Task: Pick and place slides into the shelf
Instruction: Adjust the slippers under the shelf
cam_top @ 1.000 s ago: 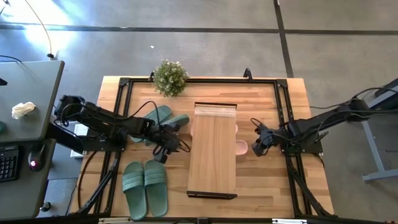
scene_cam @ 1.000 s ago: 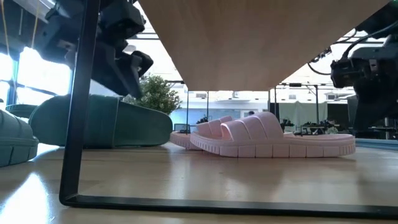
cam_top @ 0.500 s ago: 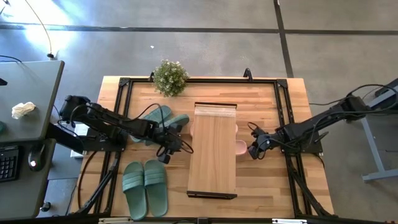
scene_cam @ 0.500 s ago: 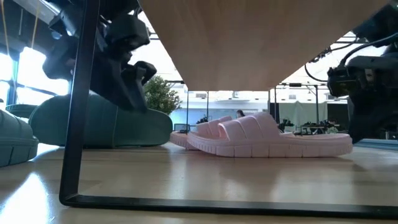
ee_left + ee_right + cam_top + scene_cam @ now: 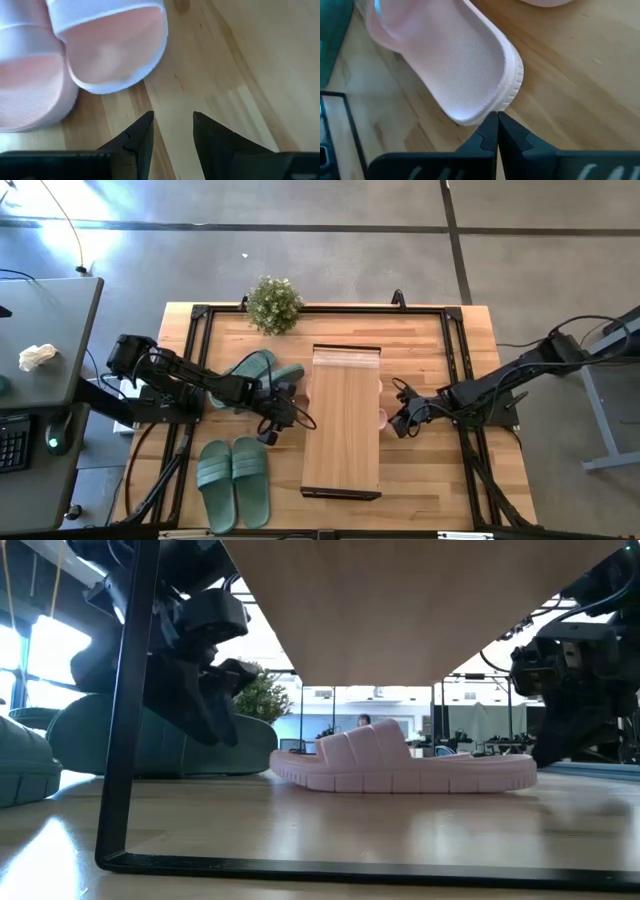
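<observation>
Already, your pink slides point(image 5: 400, 760) lie under the shelf point(image 5: 342, 420). Your right gripper point(image 5: 496, 131), fingers together, touches one heel; your left gripper point(image 5: 172, 131), fingers apart and empty, faces the toes. Both green pairs point(image 5: 234, 480) wait outside.

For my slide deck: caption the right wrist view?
Shut right claw touching the heel edge of a pink slide on the table.

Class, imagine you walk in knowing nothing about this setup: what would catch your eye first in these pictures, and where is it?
The shelf in the middle of the table, with two dark arms reaching in from either side. Under it lie the pink slides; the right gripper, shut, sits at one slide's heel, and the left gripper, slightly open, faces the pair from the other side. Green slides lie on the left.
</observation>
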Robot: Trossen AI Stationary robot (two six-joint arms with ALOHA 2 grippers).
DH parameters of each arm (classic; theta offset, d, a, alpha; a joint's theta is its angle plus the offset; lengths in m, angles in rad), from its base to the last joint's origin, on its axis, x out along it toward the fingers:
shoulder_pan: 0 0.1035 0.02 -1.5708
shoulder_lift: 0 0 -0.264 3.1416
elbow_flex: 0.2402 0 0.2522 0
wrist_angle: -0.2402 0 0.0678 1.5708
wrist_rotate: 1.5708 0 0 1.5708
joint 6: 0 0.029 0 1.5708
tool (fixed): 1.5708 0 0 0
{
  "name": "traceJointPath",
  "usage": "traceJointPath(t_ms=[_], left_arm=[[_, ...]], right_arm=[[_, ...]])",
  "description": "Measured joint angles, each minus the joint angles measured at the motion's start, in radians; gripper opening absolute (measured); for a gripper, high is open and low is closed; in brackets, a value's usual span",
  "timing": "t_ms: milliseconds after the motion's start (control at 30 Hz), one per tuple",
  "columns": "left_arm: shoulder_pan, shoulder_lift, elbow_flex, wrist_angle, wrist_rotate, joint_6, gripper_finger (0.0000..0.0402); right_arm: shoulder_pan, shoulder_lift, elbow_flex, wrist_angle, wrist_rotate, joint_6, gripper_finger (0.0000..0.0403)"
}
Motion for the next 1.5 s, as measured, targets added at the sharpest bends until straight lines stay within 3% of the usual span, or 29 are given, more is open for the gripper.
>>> traceJointPath(t_ms=[300, 700, 1200, 1500], left_arm=[[0.000, 0.046, 0.000, 0.064, 0.000, -0.017, 0.0122], [0.000, 0.055, 0.001, 0.112, -0.028, -0.005, 0.0122], [0.001, 0.055, 0.001, 0.106, -0.095, 0.024, 0.0122], [0.001, 0.055, 0.001, 0.106, -0.187, 0.024, 0.0122]], right_arm=[[0.000, 0.072, 0.001, 0.082, 0.016, 0.026, 0.0000], [0.000, 0.071, 0.001, 0.096, 0.084, 0.046, 0.0000], [0.000, 0.071, 0.001, 0.095, 0.136, 0.063, 0.0000], [0.000, 0.071, 0.001, 0.094, 0.129, 0.052, 0.0000]])
